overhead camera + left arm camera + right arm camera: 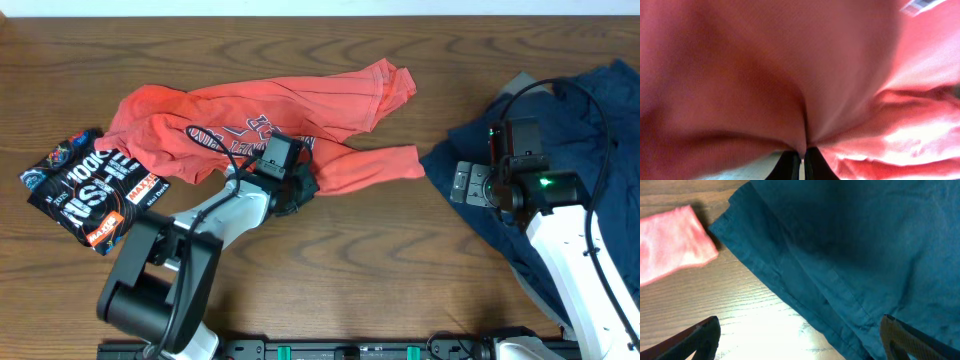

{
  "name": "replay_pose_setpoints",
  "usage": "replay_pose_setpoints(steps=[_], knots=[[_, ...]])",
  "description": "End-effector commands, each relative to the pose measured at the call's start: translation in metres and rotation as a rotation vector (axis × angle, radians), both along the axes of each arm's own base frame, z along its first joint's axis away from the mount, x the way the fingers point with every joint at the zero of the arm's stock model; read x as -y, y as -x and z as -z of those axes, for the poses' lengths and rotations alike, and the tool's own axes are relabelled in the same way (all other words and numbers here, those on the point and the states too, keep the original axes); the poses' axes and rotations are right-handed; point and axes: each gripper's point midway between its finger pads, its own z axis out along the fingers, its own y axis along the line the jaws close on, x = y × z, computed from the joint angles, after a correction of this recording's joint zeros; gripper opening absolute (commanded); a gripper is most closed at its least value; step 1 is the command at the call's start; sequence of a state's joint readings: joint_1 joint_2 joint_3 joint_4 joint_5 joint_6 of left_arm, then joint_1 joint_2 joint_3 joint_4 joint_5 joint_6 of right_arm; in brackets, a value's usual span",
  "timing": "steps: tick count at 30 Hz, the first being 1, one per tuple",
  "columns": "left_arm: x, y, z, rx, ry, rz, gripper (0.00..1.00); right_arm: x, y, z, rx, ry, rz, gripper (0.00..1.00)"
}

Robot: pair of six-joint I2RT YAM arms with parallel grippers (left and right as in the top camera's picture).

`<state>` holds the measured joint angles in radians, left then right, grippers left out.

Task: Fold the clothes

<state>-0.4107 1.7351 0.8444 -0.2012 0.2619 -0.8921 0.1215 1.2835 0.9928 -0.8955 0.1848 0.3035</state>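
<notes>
Three garments lie across the wooden worktop [400,250]. Far left sits a crumpled black printed T-shirt [85,188], just beside a coral long-sleeved shirt [250,115] that is spread out with one sleeve reaching right. The left hand [303,186] is down on that shirt's lower edge, its fingers [790,167] pinched tight on a fold of the coral cloth. Well to the right, a navy garment [570,120] lies bunched up. The right hand [460,186] hovers over its left hem, fingers [695,340] spread wide, gripping nothing.
</notes>
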Motion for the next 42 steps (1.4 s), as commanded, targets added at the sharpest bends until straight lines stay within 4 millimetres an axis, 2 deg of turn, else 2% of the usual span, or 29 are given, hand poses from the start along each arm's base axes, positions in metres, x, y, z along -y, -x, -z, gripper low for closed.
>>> replay_pose_setpoints(steps=[1,4,7,8,11,12,13,14,17,19,20,26,34,37,40,42], knots=[[-0.030,0.040,0.013,-0.148,-0.087,0.024,0.06,0.008,-0.001,-0.004,0.010,0.019,0.027,0.99],[-0.067,0.066,0.000,-0.222,-0.187,0.054,0.06,0.013,-0.001,-0.004,0.010,0.021,0.044,0.99],[-0.123,0.077,-0.020,-0.246,-0.316,-0.053,0.06,0.020,-0.001,-0.004,0.010,0.021,0.065,0.99],[-0.138,0.076,-0.029,-0.231,-0.328,-0.083,0.06,0.021,-0.001,-0.004,0.009,0.022,0.071,0.99],[-0.166,0.067,-0.053,-0.150,-0.276,-0.183,0.08,0.024,0.000,-0.003,0.004,0.024,0.073,0.99],[-0.171,0.065,-0.058,-0.131,-0.254,-0.214,0.10,0.024,0.001,-0.003,0.003,0.024,0.073,0.99],[-0.175,0.062,-0.066,-0.102,-0.207,-0.252,0.17,0.024,0.001,-0.003,0.001,0.025,0.073,0.99],[-0.176,0.061,-0.072,-0.086,-0.174,-0.271,0.35,0.024,0.001,-0.003,0.000,0.024,0.073,0.99],[-0.171,0.069,-0.080,-0.094,-0.100,-0.287,0.69,0.024,0.001,-0.003,0.001,0.024,0.074,0.99],[-0.161,0.079,-0.079,-0.139,-0.056,-0.266,0.83,0.024,0.001,-0.003,0.001,0.024,0.073,0.99],[-0.156,0.085,-0.078,-0.166,-0.047,-0.256,0.86,0.024,0.001,-0.003,0.001,0.024,0.074,0.99],[-0.134,0.116,-0.062,-0.286,-0.052,-0.173,0.88,0.024,0.001,-0.003,0.001,0.023,0.073,0.99],[-0.116,0.142,-0.026,-0.367,-0.039,-0.222,0.87,0.023,0.002,-0.002,-0.004,0.021,0.072,0.99],[-0.102,0.147,-0.012,-0.368,0.008,-0.234,0.87,0.022,0.002,-0.002,-0.004,0.010,0.067,0.99],[-0.092,0.143,-0.003,-0.329,0.038,-0.226,0.86,0.013,0.002,-0.001,-0.010,-0.028,0.038,0.99],[-0.087,0.134,-0.002,-0.285,0.051,-0.219,0.76,0.005,0.002,0.000,-0.016,-0.064,-0.007,0.99]])
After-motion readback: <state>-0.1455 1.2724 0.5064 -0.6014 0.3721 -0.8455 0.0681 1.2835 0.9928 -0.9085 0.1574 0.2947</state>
